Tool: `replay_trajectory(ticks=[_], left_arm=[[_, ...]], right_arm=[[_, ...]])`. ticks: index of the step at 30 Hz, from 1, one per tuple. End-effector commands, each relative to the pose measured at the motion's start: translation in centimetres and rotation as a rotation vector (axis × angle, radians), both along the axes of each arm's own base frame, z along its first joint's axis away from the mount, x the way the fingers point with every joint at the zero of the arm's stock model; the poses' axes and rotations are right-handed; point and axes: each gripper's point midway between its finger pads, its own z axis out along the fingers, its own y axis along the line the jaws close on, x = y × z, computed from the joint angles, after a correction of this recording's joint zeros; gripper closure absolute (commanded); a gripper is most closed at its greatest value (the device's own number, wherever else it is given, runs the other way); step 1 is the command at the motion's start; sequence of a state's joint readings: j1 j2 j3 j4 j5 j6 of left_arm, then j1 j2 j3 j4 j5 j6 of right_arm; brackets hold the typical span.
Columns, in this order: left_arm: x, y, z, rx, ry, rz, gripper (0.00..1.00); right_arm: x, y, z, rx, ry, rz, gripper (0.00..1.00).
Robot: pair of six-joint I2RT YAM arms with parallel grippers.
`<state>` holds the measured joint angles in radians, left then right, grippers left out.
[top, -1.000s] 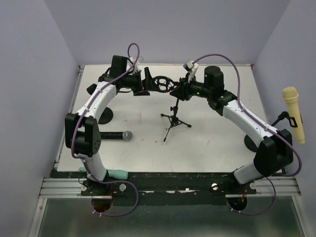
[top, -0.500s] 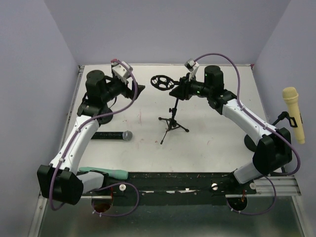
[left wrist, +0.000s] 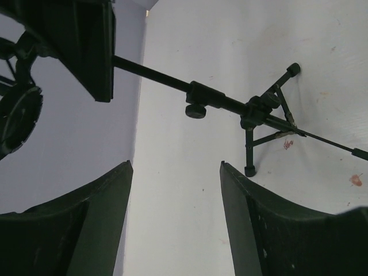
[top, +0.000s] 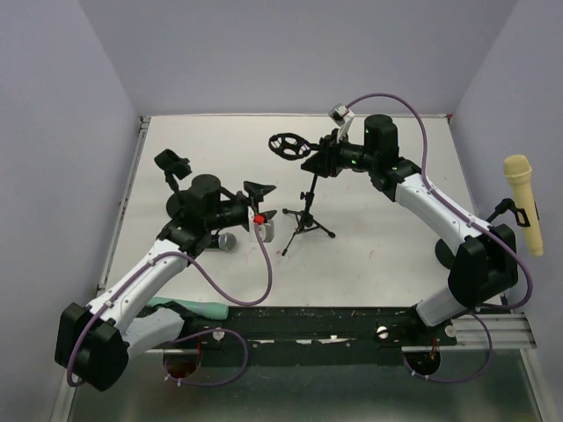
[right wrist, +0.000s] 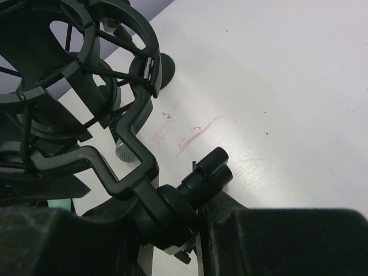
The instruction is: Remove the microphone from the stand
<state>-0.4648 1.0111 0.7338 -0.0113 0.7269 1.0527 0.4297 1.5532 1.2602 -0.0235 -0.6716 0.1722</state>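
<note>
The black microphone (top: 227,241) lies on the table left of the stand, mostly hidden under my left arm; its grey grille (right wrist: 125,150) also shows in the right wrist view. The tripod stand (top: 305,220) is upright at the table's middle, and its ring-shaped mount (top: 286,145) is empty. My right gripper (top: 322,163) is shut on the stand's top joint (right wrist: 167,213). Well above the table beside the microphone, my left gripper (top: 260,209) is open and faces the stand's pole (left wrist: 172,85). Nothing lies between its fingers (left wrist: 98,224).
A yellow microphone (top: 521,202) hangs on another holder by the right wall. A teal cloth (top: 189,309) lies at the near edge by the left arm's base. Purple walls close in the table on three sides.
My left arm has swung from the back of the table beside the mount to the middle, over the lying microphone, and its jaws have narrowed. The right gripper has stayed on the stand.
</note>
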Motion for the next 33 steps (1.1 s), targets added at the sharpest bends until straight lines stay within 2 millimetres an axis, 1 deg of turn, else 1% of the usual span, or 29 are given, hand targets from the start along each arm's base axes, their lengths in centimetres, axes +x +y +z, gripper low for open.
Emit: replay_trajectory(ticks=[1, 5, 10, 13, 20, 23, 28, 30, 33], left_arm=[[0.7, -3.2, -0.8, 0.045, -0.141, -0.120, 0.30], [1.6, -5.2, -2.2, 0.073, -0.144, -0.152, 0.32], [3.0, -7.1, -3.0, 0.095, -0.168, -0.151, 0.34], [3.8, -8.0, -3.6, 0.110, -0.177, -0.142, 0.34], [5.6, -8.4, -4.6, 0.143, -0.174, -0.094, 0.47], [6.1, -8.3, -4.8, 0.151, -0.170, -0.073, 0.48], [6.3, -8.1, -5.2, 0.160, -0.152, -0.056, 0.51], [6.3, -8.1, -5.5, 0.165, -0.143, -0.057, 0.56], [6.8, -8.0, -5.7, 0.171, -0.121, -0.035, 0.67]], right_arm=[[-0.8, 0.4, -0.8, -0.001, 0.048, 0.039, 0.99], [-1.0, 0.4, -0.8, 0.000, 0.047, 0.038, 0.99], [-1.1, 0.3, -0.6, 0.003, 0.036, 0.039, 0.99], [-1.0, 0.2, -0.7, -0.001, 0.038, 0.037, 0.99], [-0.8, 0.5, -0.3, 0.003, 0.029, 0.046, 0.99], [-0.7, 0.6, 0.0, 0.009, 0.028, 0.051, 0.99], [-0.6, 0.7, 0.1, 0.014, 0.025, 0.054, 0.99], [-0.6, 0.7, 0.1, 0.013, 0.023, 0.054, 0.99], [-0.7, 0.7, 0.1, 0.014, 0.025, 0.057, 0.99]])
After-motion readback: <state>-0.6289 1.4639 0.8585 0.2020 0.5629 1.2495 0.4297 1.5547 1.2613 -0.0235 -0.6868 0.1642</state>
